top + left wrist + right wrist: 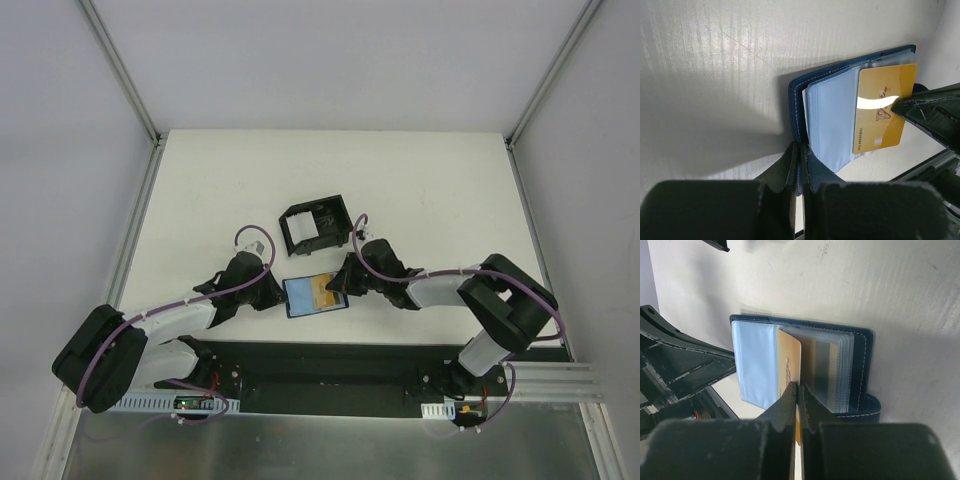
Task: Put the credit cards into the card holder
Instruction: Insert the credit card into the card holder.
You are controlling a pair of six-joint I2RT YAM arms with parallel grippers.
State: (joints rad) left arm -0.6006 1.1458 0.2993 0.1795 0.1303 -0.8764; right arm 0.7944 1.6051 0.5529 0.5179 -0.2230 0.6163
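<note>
Partly, right fingers (pixel 782 410) hide the clamped gold card (pixel 788 360).

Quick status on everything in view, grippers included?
card holder: open on the table, sleeves exposed.
gold card: at the sleeves, mostly uncovered.
left gripper: shut on the card holder's cover.
right gripper: shut on the gold card.
black box: open-topped, something white inside.

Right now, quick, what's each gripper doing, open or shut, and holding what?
The left gripper is closed, pinching the edge of the blue wallet.
The right gripper is closed on the gold card.
</note>
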